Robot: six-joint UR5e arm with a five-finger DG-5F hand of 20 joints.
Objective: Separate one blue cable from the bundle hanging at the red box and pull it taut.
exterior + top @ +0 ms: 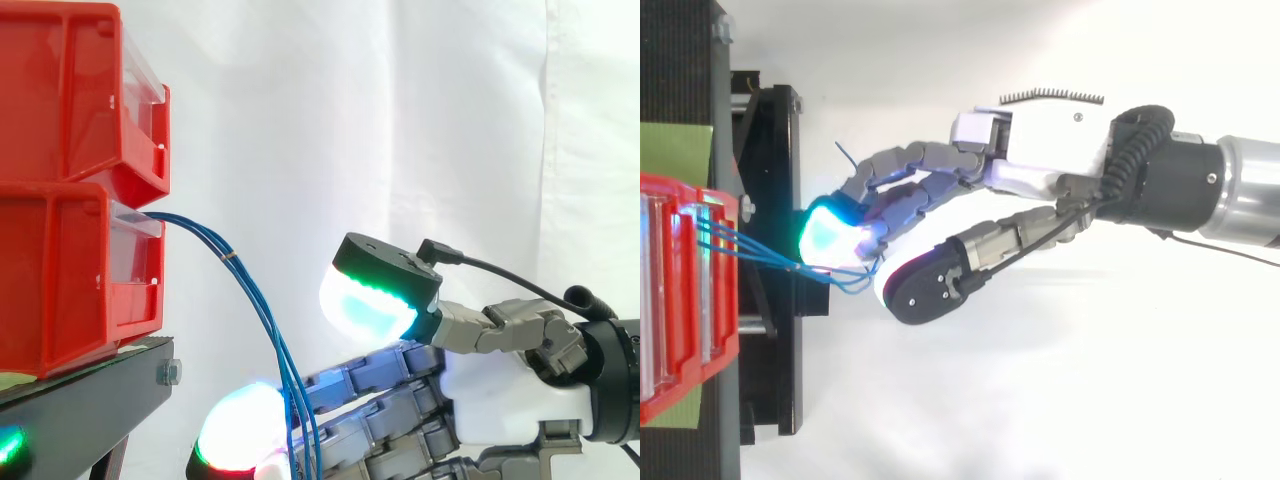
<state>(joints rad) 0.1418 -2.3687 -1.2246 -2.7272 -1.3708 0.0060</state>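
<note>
Now the hand (pixel 500 390) reaches low with thumb wide apart from its fingertips (pixel 830 235), which poke among the blue cables (pixel 253 300) hanging from the red box (pixel 60 280), likely to pick one out.

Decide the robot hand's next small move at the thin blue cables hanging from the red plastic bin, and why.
Probably close the thumb onto the fingers to pinch one thin blue cable: the hand is open, fingers at the bundle from the red plastic bin, thumb apart.
</note>
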